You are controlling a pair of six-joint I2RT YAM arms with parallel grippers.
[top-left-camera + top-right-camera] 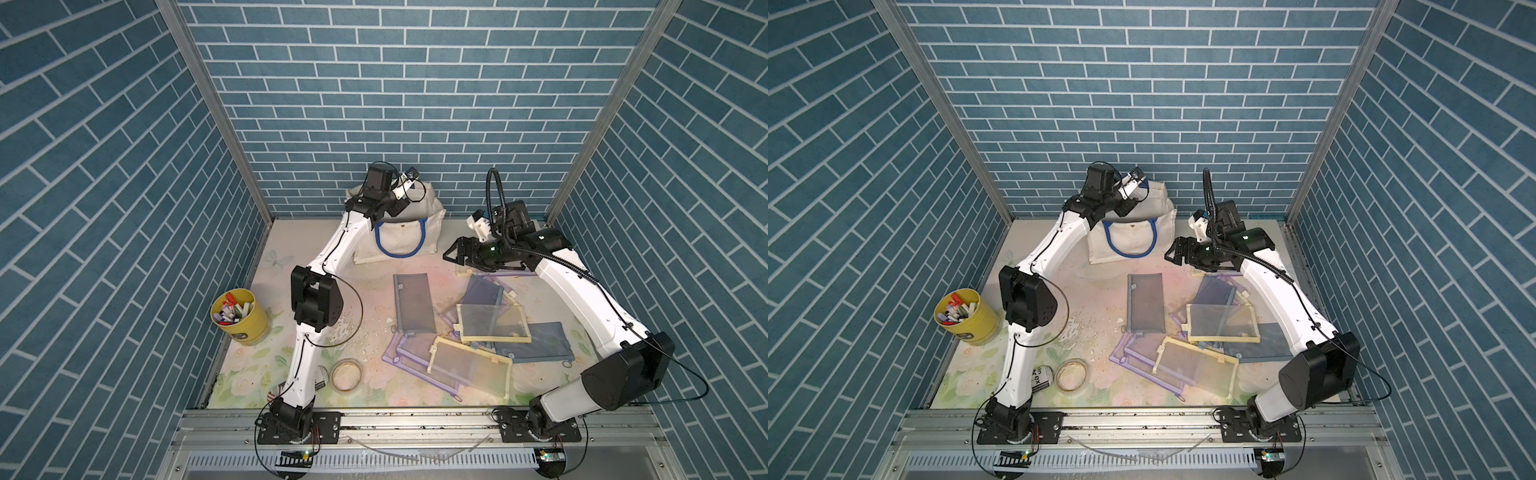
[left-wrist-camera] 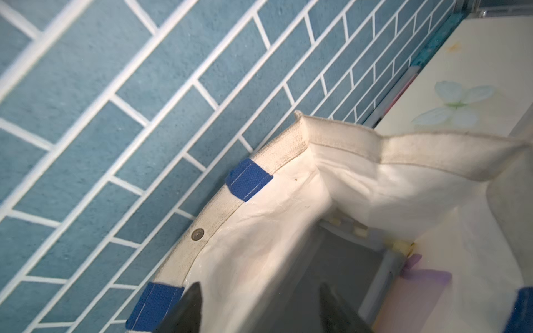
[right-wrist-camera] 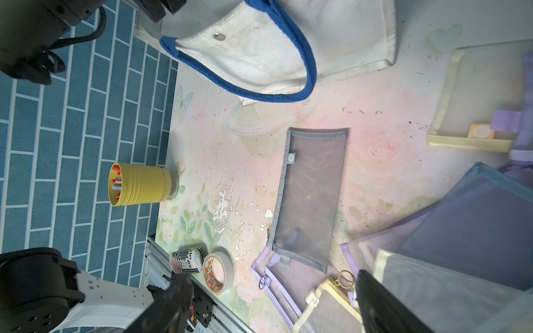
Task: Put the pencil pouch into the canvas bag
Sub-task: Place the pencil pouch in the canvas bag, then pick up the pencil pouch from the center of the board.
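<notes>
Now the left tool [image 2: 262, 308] hangs over the mouth of the canvas bag [image 1: 409, 245], which stands at the middle of the counter's [image 1: 365, 291] far edge. Its jaws are apart and grip nothing. A grey mesh pencil pouch [image 2: 340, 268] lies inside the bag beneath them. The right tool [image 1: 454, 250], spread wide and empty, hovers near the far right corner, beside the bag.

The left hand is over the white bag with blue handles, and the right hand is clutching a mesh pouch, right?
Not quite: the right hand is open and empty, as the right wrist view shows; the mesh pouches lie on the table. The left hand is over the canvas bag.
</notes>
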